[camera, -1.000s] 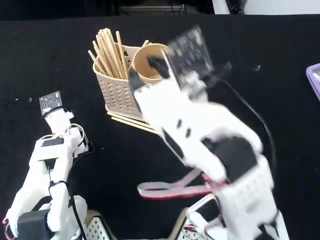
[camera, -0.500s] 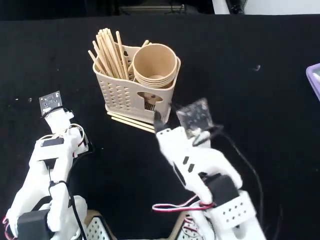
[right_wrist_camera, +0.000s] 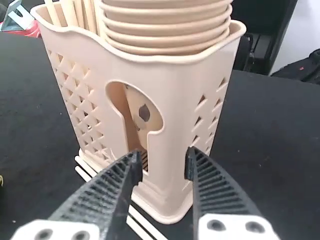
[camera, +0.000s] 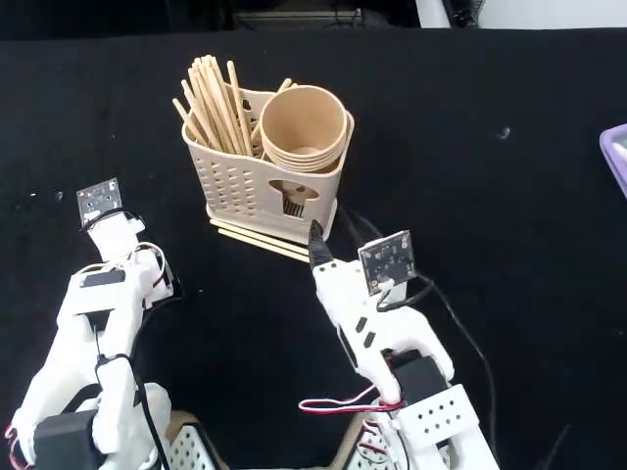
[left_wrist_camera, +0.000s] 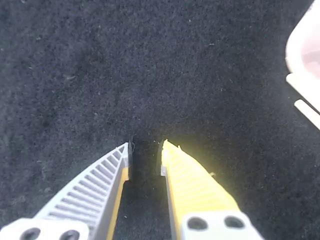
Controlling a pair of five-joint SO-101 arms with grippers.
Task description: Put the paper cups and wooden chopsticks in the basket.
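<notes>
Left tool [left_wrist_camera: 145,150]: narrow gap between the jaws, nothing in it, hanging over bare table [camera: 509,245], well apart from the work.

Basket [camera: 245,186]: upright, mid-table. Wooden chopsticks [camera: 211,98] stand bundled in its left part, and the stacked paper cups [camera: 304,132] are nested in its right part.

Two loose chopsticks [camera: 257,239] lie flat on the table, tight against the basket's near foot. Their long axis runs along that front wall, so crosswise to my right arm's reach.

Right tool [camera: 315,243]: jaws parted and empty, facing the basket's front and just beside the right end of the loose pair (clearly the nearer arm). I judge the next grab is a short move down and left, jaws straddling the sticks.
</notes>
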